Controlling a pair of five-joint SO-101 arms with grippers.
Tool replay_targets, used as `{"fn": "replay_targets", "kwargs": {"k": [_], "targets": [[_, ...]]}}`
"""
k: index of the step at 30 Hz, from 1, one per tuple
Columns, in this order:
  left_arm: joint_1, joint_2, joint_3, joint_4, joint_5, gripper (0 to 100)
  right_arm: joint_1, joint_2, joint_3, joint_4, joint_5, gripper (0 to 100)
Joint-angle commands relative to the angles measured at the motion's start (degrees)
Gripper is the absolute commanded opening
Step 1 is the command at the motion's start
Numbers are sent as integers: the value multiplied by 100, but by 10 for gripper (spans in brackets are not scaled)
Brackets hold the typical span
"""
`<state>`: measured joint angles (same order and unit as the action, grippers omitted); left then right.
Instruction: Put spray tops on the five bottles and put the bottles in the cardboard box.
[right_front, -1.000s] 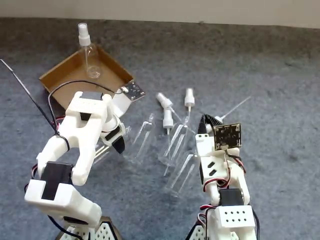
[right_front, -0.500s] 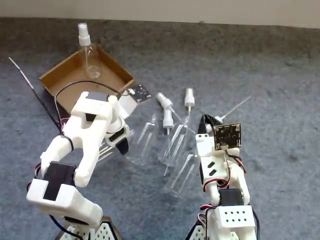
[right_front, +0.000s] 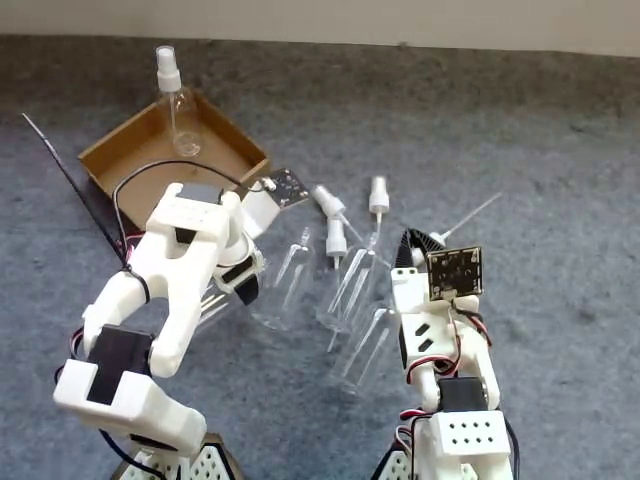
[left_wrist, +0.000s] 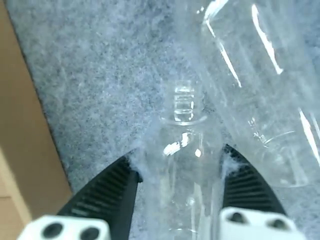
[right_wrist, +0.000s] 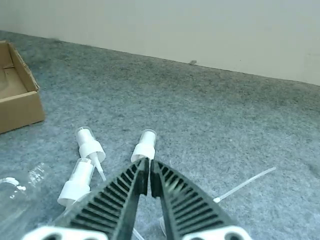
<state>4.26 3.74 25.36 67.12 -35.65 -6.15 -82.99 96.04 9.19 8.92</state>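
My left gripper (left_wrist: 180, 157) is part open around a clear capless bottle (left_wrist: 183, 150) that lies on the carpet, neck pointing away from the fingers. In the high view this gripper (right_front: 245, 275) sits just off the near corner of the cardboard box (right_front: 110, 150). One bottle with a spray top (right_front: 178, 110) lies in the box. Three white spray tops (right_front: 337, 238) lie in the middle of the carpet. My right gripper (right_wrist: 149, 167) is shut on nothing and hovers over the spray tops (right_wrist: 145, 145); it (right_front: 408, 240) stands right of them.
Several more capless bottles (right_front: 350, 290) lie between the two arms, one right beside the bottle between the left fingers. A fourth spray top with a thin tube (right_front: 470, 215) lies by the right gripper. The box wall (left_wrist: 20, 140) is close to the left gripper.
The left arm has shifted a little to the right, away from the box corner, with the bottle between its fingers. The right arm has kept still.
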Motion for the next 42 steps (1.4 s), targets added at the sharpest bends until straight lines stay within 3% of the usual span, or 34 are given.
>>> {"fn": "replay_targets", "kwargs": {"k": [1,7,11,17,27,32,42], "targets": [[110,-242,-13,-9,-53,149,-92,-75,629,4,79,12],[101,-242,-13,-9,-62,245,-92,-75,629,4,79,12],[92,-242,-13,-9,-536,252,-92,-75,629,4,79,12],[101,-242,233,-62,-580,252,-92,-75,629,4,79,12],[110,-242,251,-62,-580,245,-92,-75,629,4,79,12],[110,-242,259,-149,-580,155,-92,-75,629,4,79,12],[110,-365,110,-167,-554,147,-92,-75,629,4,79,12]]}}
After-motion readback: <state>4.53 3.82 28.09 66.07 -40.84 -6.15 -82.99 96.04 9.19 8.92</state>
